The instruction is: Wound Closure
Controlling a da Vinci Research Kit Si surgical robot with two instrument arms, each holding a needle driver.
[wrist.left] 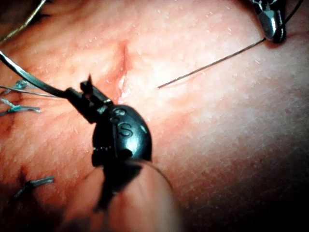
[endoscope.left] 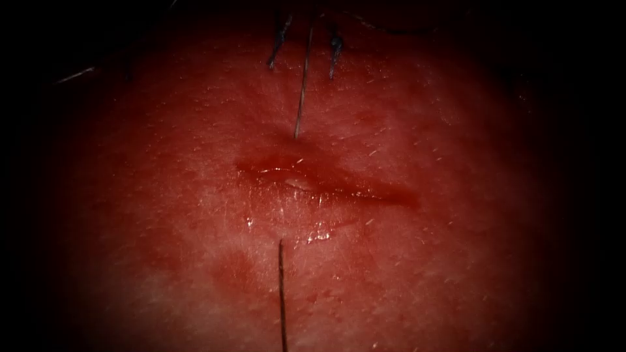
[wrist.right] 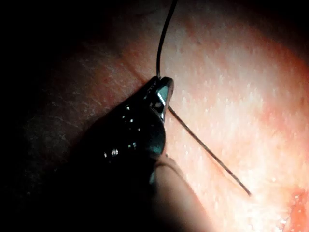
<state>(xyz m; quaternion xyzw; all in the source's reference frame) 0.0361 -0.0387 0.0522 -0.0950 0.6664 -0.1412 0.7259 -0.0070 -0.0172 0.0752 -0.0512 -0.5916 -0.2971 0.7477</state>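
Your left claw [wrist.left: 89, 94] is shut on the needle [wrist.left: 29, 77]. Your right claw [wrist.right: 161, 94] grips the thread [wrist.right: 207, 150], which goes into the tissue [endoscope.left: 424, 130] by the cut [endoscope.left: 326, 182]. Pull gently.

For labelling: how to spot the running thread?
Find the cut in the tissue. The thread meets the tissue above and below it; the right tool holds it, the left tool the needle near its end. Unlike the short blue cut ends, it is long and dark.
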